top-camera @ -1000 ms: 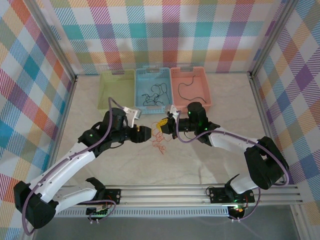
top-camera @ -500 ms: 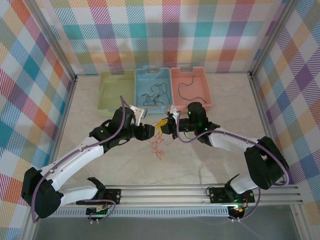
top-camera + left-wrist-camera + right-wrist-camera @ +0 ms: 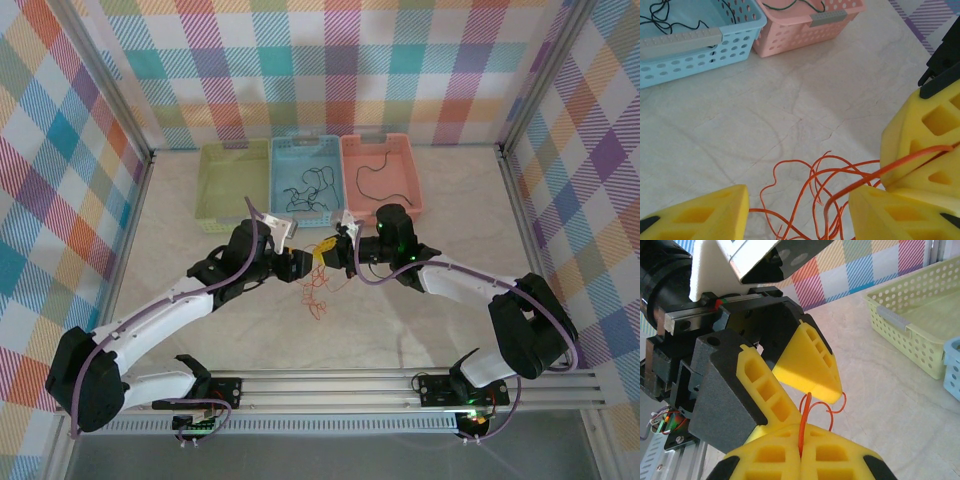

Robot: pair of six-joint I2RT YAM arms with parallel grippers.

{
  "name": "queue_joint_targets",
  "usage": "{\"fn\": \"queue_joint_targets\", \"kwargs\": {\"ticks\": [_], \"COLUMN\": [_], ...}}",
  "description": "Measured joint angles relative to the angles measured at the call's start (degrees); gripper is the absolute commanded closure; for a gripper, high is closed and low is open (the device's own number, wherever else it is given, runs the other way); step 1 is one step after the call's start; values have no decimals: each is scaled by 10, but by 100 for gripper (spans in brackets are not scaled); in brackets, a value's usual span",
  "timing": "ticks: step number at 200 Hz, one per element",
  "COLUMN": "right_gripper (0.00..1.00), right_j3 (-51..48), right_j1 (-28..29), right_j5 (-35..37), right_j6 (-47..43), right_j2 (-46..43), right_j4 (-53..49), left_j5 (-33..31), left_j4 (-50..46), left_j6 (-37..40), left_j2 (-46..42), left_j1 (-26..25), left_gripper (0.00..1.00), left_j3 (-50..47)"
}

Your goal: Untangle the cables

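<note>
**Orange-red cable [image 3: 316, 292] pinched above the table [image 3: 420, 330]**

The cable is clamped between the closed fingers of the right gripper [image 3: 801, 432]. The left gripper [image 3: 798, 197] is set partly open just beside it; loops lie between its fingers, ungripped. Behind, one dark cable [image 3: 305, 192] is seen in the blue basket [image 3: 305, 142] and another [image 3: 362, 176] in the pink basket [image 3: 414, 175].

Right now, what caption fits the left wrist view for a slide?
Left gripper open around orange cable loops while right gripper pinches one strand; blue basket, pink basket behind.
</note>
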Motion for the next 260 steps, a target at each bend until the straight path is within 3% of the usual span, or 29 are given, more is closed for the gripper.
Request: {"fn": "queue_joint_targets", "kwargs": {"ticks": [59,100,198,260], "right_gripper": [100,100,100,100], "right_j3": [-4,-5,-7,-7], "right_j1": [-4,-2,1,2], "right_j5": [4,-7,-42,-74], "right_j6": [0,0,0,-1], "right_j2": [0,-6,-24,-24], "right_j4": [0,0,11,15], "left_j5": [-16,-34,-77,-158], "left_j4": [34,37,31,-14], "left_j6": [-27,-41,-59,-60], "left_j2": [17,25,36,49], "left_j1": [0,0,0,0], "left_gripper": [45,58,66,66], "left_j3": [-14,-14,-5,49]}}
